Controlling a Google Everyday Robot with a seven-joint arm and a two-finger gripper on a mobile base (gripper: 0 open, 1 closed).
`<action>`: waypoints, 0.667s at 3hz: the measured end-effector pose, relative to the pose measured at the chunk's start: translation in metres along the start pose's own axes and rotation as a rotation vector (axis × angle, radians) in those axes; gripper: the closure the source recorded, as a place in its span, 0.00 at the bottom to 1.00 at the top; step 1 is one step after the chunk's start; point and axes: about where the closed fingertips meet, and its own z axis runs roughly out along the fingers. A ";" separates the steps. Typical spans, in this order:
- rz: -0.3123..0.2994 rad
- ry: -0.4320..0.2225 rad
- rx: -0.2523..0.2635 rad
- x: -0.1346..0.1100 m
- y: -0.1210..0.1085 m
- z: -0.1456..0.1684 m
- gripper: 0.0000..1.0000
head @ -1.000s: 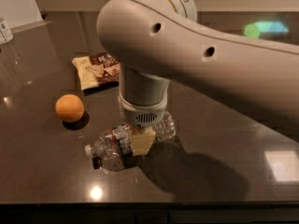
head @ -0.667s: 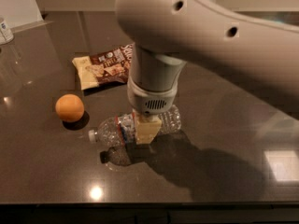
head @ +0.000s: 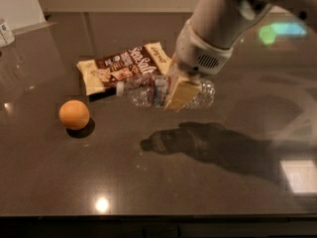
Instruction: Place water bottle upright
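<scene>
Currently, in the camera view, the tool point(head: 174, 97) is clenched across the water bottle point(head: 141, 92), just right of the label band, on the half nearer the base. One cream-coloured finger point(head: 181, 90) crosses the near face of the bottle; the opposing finger is hidden behind it. The bottle lies horizontal, with the white cap point(head: 120, 88) pointing left and the base to the right. It appears to hang clear of the bench point(head: 148, 192), because its shadow point(head: 198, 143) falls on the surface apart from it. A snack bag point(head: 114, 68) lies flat behind the cap end. An orange ball point(head: 74, 114) rests to the left, apart from both. A small white container point(head: 5, 31) stands at the far-left edge.

Handling notes, as judgement:
- Weight: the body looks clear throughout, so treat the bottle as light.
- Stiffness: the thin ribbed wall probably yields under pressure. Moderate clamping force should suffice.
- Surface: smooth plastic can slip or twist between the fingers, though the ribs offer some purchase.
- Hold point: the mid-body, near the label, sits close to the balance point and suits a rotation to cap-up.
- Release: the narrow base and low weight make tipping likely on the glossy bench. Seat the base flat before letting go.
</scene>
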 end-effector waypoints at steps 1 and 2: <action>0.019 -0.239 0.057 0.023 -0.036 -0.032 1.00; 0.041 -0.487 0.106 0.032 -0.044 -0.058 1.00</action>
